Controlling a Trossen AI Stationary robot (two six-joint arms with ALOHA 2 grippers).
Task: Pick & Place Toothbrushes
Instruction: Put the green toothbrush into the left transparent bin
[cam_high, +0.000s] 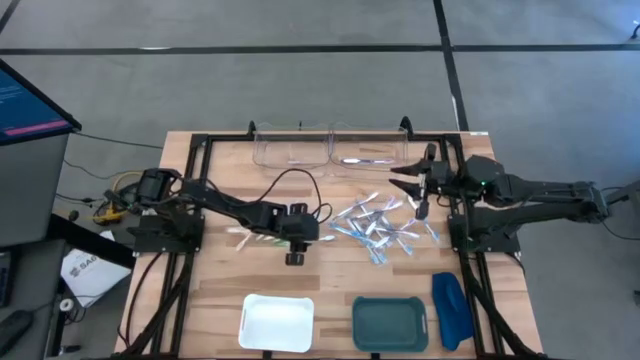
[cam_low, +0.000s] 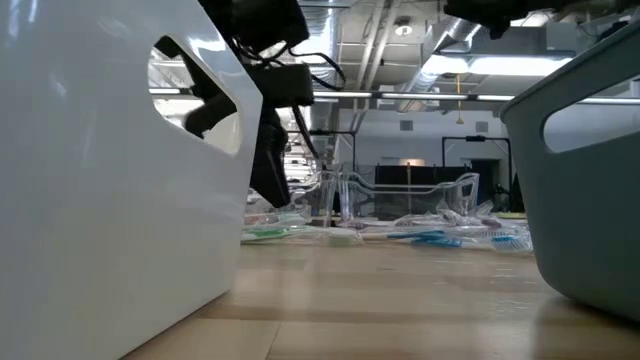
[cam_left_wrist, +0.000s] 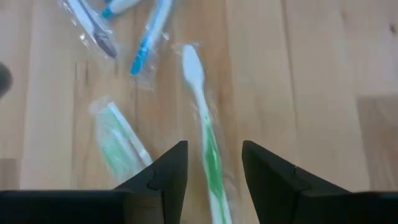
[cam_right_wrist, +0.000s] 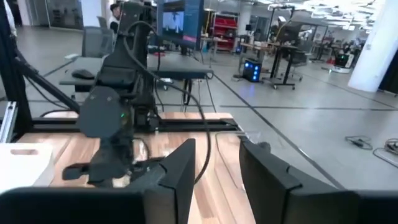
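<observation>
Toothbrushes in clear wrappers lie scattered on the wooden table (cam_high: 330, 285). One green-and-white wrapped toothbrush (cam_left_wrist: 205, 134) lies on the boards directly below the left gripper (cam_left_wrist: 213, 171), whose two dark fingers stand apart on either side of it, gripping nothing. A second green wrapped toothbrush (cam_left_wrist: 118, 140) lies just beside it. The blue-and-silver heap of toothbrushes (cam_high: 378, 225) lies between the arms. The right gripper (cam_high: 412, 185) hovers above that heap, fingers parted and empty.
</observation>
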